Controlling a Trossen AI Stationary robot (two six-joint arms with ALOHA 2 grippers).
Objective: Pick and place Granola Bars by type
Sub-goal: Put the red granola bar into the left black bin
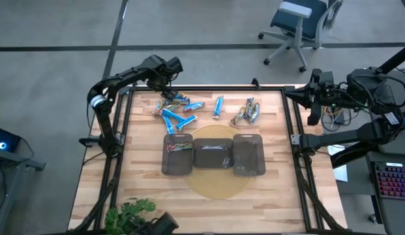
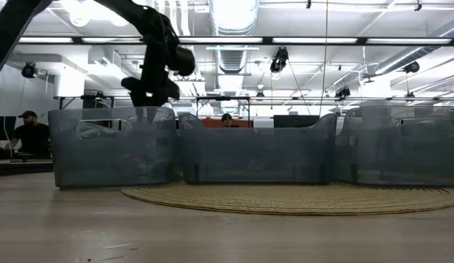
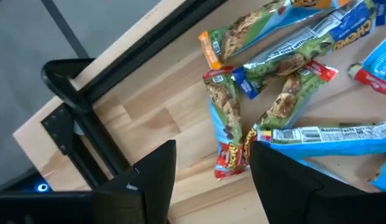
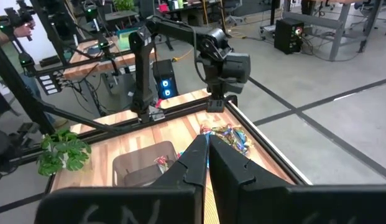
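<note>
The granola bars lie loose on the table's far part. A pile of blue and green/orange bars (image 1: 173, 108) sits at the far left, a single blue bar (image 1: 218, 106) lies farther right, and a mixed silver, blue and brown group of three beyond it. My left gripper (image 1: 167, 93) (image 3: 214, 180) hovers open over the pile's far-left end, its fingers either side of a green and red bar (image 3: 227, 124), next to a blue bar (image 3: 329, 134). My right gripper (image 4: 208, 158) is shut and waits off the table's right edge (image 1: 313, 104).
Three dark translucent trays (image 1: 213, 153) stand side by side on a round woven mat (image 1: 215, 186) at the table's middle; the left tray (image 1: 169, 163) holds a few bars. A black frame rail (image 3: 87, 106) runs along the far-left edge. A plant (image 1: 127, 212) sits at the near-left corner.
</note>
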